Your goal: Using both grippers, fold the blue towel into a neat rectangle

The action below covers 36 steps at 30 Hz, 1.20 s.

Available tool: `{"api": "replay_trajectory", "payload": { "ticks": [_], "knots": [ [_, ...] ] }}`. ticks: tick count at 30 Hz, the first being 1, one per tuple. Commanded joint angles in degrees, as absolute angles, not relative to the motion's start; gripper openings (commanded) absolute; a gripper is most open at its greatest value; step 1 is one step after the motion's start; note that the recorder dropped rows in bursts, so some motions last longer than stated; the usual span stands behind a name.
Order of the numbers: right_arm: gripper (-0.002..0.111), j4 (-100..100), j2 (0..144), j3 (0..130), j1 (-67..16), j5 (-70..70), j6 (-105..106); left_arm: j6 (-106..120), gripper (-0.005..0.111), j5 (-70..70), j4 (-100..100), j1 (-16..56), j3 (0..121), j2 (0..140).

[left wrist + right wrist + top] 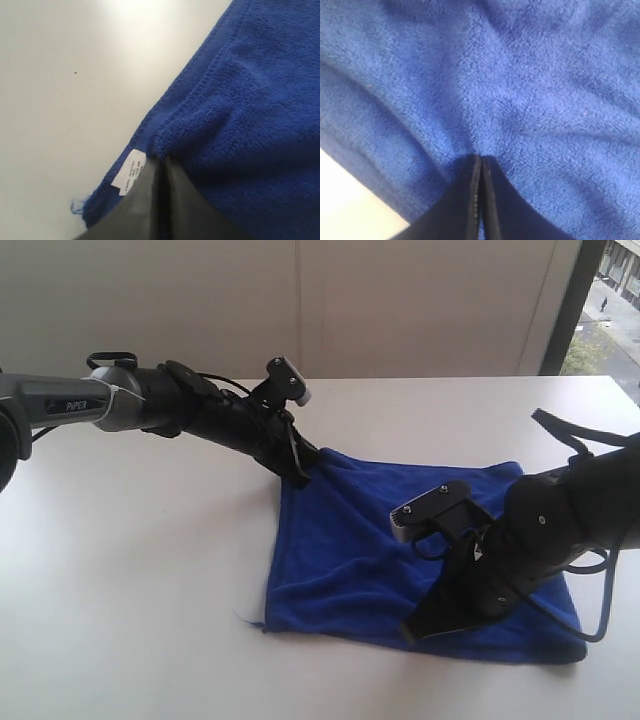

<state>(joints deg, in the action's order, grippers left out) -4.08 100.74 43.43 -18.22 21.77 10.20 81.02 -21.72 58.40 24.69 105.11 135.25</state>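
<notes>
The blue towel (345, 540) lies spread on the tabletop (130, 570). We see the left fingers (142, 205) clenched on its far corner beside the white label (131, 172) and the right fingers (462, 205) pinching a pucker near the front edge, probably ready to fold. The right arm hides part of the cloth, and we cannot tell how deep either pinch goes.

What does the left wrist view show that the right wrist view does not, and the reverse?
Left wrist view only: a white label, a stitched hem and a loose thread. Right wrist view only: creased cloth filling nearly the whole picture. Both: the blue towel, some white table, and a shut gripper pinching the cloth, the left gripper or the right gripper.
</notes>
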Motion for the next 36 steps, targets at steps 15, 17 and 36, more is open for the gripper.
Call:
{"api": "replay_trajectory", "payload": {
  "ticks": [15,17,36],
  "knots": [
    [0.0,-6.0,104.8,41.1,-18.9,28.1,10.0,81.2,0.04,-17.3,56.5,24.7,105.5,136.3],
    [0.0,-6.0,104.8,41.1,-18.9,28.1,10.0,81.2,0.047,-17.8,56.3,24.7,105.5,136.3],
    [0.0,7.4,90.8,43.8,-18.8,32.6,-1.6,67.2,0.047,-30.5,41.1,24.7,105.3,129.5]
  ]
}}
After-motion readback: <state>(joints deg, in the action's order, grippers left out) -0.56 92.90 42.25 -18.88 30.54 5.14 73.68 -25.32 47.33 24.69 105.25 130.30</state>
